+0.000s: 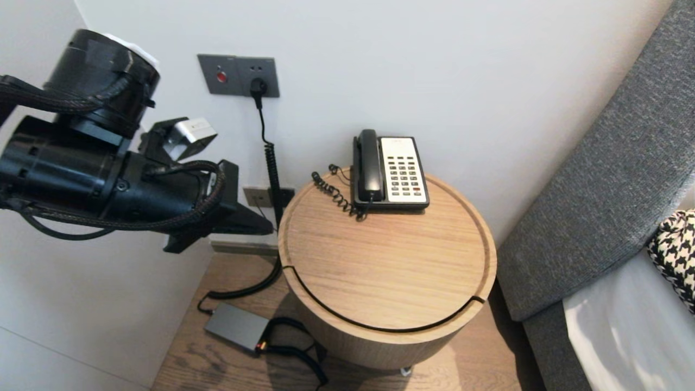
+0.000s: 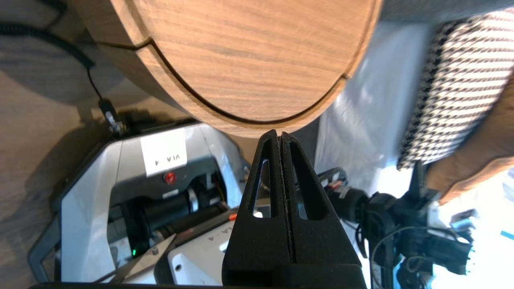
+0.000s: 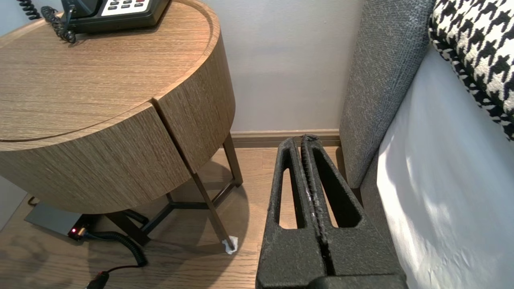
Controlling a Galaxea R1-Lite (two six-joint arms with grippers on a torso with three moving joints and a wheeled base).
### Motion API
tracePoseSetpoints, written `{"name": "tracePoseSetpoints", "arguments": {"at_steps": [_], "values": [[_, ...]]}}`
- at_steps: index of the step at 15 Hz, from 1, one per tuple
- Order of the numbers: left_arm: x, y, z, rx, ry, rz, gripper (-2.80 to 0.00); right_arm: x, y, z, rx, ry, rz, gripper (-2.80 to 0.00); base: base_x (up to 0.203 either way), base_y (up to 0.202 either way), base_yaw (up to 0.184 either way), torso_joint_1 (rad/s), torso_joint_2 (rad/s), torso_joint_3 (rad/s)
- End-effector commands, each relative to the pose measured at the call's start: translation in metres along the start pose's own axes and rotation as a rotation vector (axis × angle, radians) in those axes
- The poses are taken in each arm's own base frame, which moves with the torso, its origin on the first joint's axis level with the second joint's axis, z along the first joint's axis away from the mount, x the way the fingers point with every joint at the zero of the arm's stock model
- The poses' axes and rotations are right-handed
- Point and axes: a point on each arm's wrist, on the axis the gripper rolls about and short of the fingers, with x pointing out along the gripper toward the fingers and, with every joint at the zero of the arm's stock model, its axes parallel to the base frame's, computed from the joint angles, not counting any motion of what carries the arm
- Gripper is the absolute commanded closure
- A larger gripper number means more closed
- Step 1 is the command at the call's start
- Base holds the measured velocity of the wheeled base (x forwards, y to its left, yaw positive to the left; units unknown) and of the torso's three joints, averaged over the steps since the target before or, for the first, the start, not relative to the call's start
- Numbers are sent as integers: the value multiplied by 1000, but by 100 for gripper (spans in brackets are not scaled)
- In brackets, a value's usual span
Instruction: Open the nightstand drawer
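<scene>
Reading the round side table (image 1: pixel 380 271) as a clock dial, with 12 pointing at the wall.

Closest in, the right gripper (image 3: pixel 307 138) is parked low beside the bed (image 3: pixel 437 192), off around 4 o'clock. Its fingers are pressed flat together with nothing in them, and it points at the strip of floor between table and bed.

Down on the floor at about 8 o'clock there's a grey adapter box (image 1: pixel 237 326) with a thick black cable (image 1: pixel 244 290) running off it.

The left gripper (image 1: pixel 267 229) is the one at work. It hangs just off the table's rim at roughly 9 to 10 o'clock, near the wood but apart from it. Its wrist view shows the two fingers closed tight on each other, so it's empty too.

The table sits in the corner, wall at 12 and the grey headboard (image 1: pixel 597 190) at 3, with a houndstooth pillow (image 1: pixel 676 250) past that. Its top is bare except for the telephone (image 1: pixel 404 171) at about 12 to 1 o'clock, which has its handset (image 1: pixel 370 163) down in the cradle and the coiled cord (image 1: pixel 336 196) trailing toward 11. Further back, up the wall, there's a socket plate (image 1: pixel 239 76) with a plug in it.

Progress-wise I'd call it barely started. Nothing is held, nothing is touched, and the phone looks undisturbed, so pretty much all the actual contact work is left.
</scene>
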Motion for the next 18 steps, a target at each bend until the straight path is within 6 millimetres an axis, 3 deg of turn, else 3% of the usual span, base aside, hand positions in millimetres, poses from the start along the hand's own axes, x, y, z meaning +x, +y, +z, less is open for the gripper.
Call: {"name": "tracePoseSetpoints", "arguments": {"at_steps": [1,6,10,18], "values": [[32,8,2,-23,58,42,0,2,0,-7,0,27,0,0,0,0,0,0,0,0],[53,6,-2,28,-14,137,0,2,0,-7,0,27,0,0,0,0,0,0,0,0],[83,0,-16,79,-18,193,0,2,0,-7,0,27,0,0,0,0,0,0,0,0],[123,15,-40,164,34,248,0,2,0,-7,0,27,0,0,0,0,0,0,0,0]]}}
